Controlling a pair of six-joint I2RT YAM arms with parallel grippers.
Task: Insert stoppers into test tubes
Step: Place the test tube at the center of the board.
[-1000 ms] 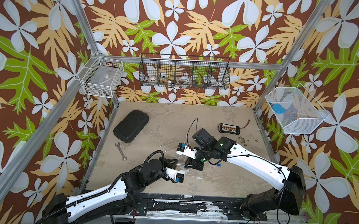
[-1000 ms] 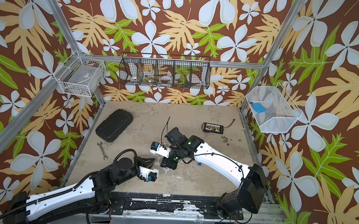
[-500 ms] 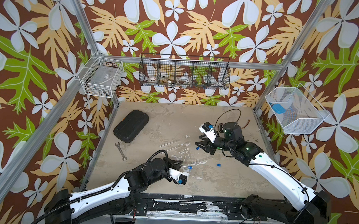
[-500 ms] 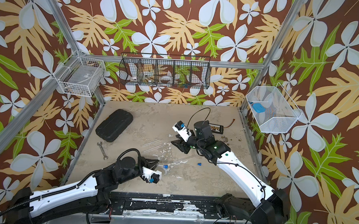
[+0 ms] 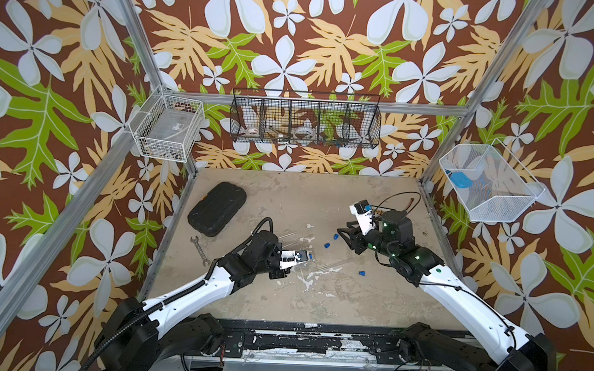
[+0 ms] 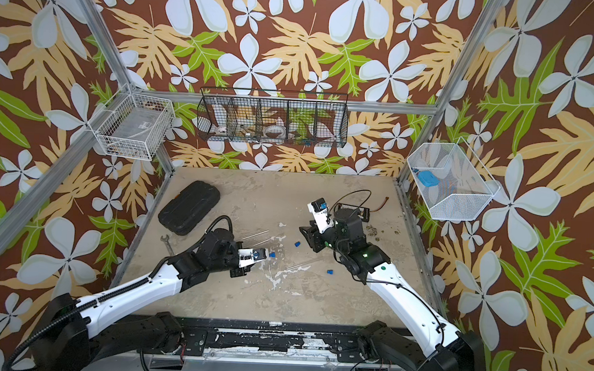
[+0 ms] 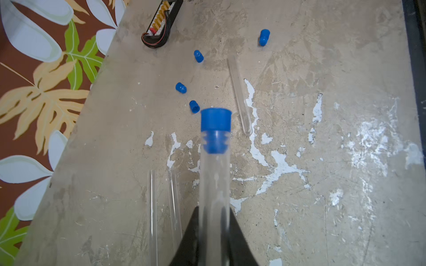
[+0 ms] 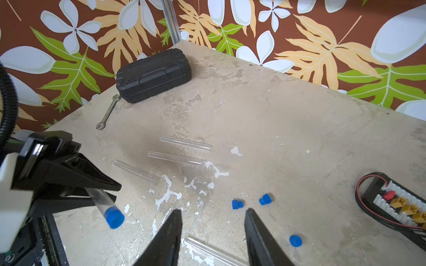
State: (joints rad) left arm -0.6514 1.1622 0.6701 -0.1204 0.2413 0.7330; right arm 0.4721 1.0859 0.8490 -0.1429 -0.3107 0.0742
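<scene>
Stopper point(image 7: 216, 122) sits seated in the mouth of the test tube point(image 7: 214, 184) that our left tool point(image 7: 214, 214) clamps above the surface point(image 7: 322, 69). We see our right tool point(image 8: 213, 210) spread wide and empty, near loose stoppers point(image 8: 237, 204); four bare tubes point(image 8: 175, 158) lie flat there.

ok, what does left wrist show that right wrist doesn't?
Only left wrist: the ribbed shank of the blue plastic stopper seated inside the clear test tube, and four loose blue stoppers, where right wrist catches three.
Only right wrist: black ribbed plastic case, grey metal wrench, and the right gripper, open and holding nothing.
Both: left gripper shut on that stoppered tube, loose clear tubes lying flat, black connector board with orange plugs.
</scene>
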